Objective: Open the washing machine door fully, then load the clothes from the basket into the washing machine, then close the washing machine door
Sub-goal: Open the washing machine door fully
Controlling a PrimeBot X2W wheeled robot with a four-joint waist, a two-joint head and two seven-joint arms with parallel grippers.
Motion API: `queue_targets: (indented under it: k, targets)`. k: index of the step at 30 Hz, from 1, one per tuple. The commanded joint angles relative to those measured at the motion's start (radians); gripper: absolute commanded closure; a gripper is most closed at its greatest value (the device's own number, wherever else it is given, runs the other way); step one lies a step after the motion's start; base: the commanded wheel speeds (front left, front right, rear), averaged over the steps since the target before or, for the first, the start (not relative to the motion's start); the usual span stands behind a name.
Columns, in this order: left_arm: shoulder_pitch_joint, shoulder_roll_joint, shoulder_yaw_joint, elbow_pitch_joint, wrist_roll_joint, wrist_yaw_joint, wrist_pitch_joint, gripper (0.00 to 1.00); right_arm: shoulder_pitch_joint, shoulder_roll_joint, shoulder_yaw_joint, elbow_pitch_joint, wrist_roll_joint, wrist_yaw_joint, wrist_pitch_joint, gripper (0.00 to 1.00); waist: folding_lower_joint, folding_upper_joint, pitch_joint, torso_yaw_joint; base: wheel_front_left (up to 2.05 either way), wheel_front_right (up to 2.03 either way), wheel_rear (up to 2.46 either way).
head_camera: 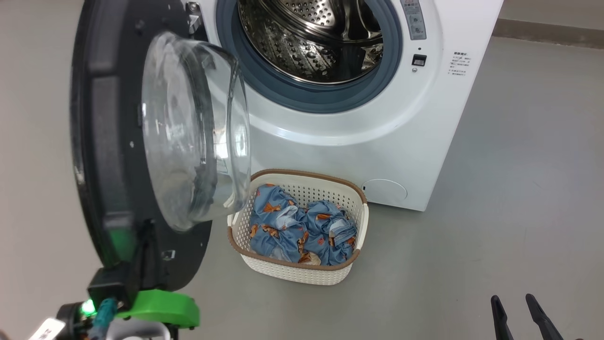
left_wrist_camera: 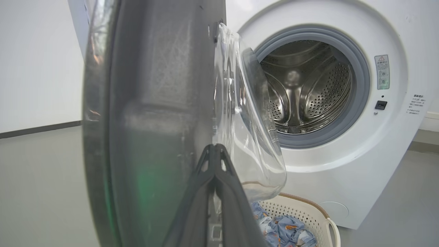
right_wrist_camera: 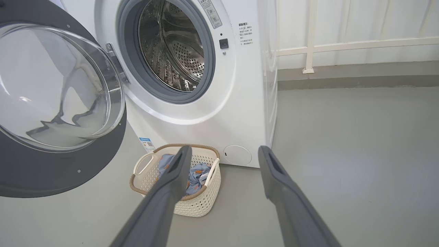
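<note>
The washing machine stands with its steel drum exposed. The washing machine door hangs swung out to the left, its glass bowl bulging toward the basket. On the floor before the machine sits the basket, holding the blue bear-print clothes. My left gripper is shut, with nothing between its fingers and its tips against the door's inner face beside the glass. My right gripper is open and empty at the lower right, well back from the basket and its clothes.
Grey floor stretches right of the machine and in front of the basket. A white railing and a low kerb run along the wall behind the machine's right side. The swung door overhangs the basket's left end.
</note>
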Motion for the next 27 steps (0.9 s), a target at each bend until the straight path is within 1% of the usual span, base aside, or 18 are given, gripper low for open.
queue_targets:
  k: [1, 7, 14, 22, 24, 27]
  targets:
    - [-0.015, 0.041, 0.063, -0.024, -0.006, 0.022, -0.016, 1.0, -0.019, -0.022, 0.021, -0.023, -0.002, 0.009, -0.005, 0.0, 0.0, 0.0, -0.001, 0.0, 0.0, 0.0, 0.0]
    - [-0.009, 0.076, 0.139, 0.006, -0.024, 0.028, -0.033, 1.0, -0.017, -0.027, 0.02, -0.026, 0.002, 0.009, -0.005, 0.0, 0.0, 0.0, 0.005, -0.004, 0.0, 0.0, 0.0]
    - [-0.028, 0.114, 0.229, 0.053, -0.037, 0.001, -0.043, 1.0, -0.022, -0.035, 0.011, -0.036, 0.008, 0.009, -0.005, 0.0, 0.0, 0.0, 0.035, -0.006, 0.0, 0.0, 0.0]
    - [-0.059, 0.137, 0.333, 0.022, -0.017, -0.054, -0.044, 1.0, -0.045, -0.051, -0.001, -0.053, 0.017, 0.009, -0.005, 0.0, 0.0, 0.0, 0.104, 0.002, 0.0, 0.0, 0.0]
    - [-0.068, 0.139, 0.355, 0.018, -0.013, -0.072, -0.044, 1.0, -0.05, -0.055, -0.006, -0.057, 0.019, 0.009, -0.005, 0.0, 0.0, 0.0, 0.121, 0.005, 0.0, 0.0, 0.0]
    - [-0.078, 0.138, 0.385, 0.014, -0.01, -0.087, -0.044, 1.0, -0.056, -0.06, -0.012, -0.061, 0.021, 0.009, -0.005, 0.0, 0.0, 0.0, 0.143, 0.009, 0.0, 0.0, 0.0]
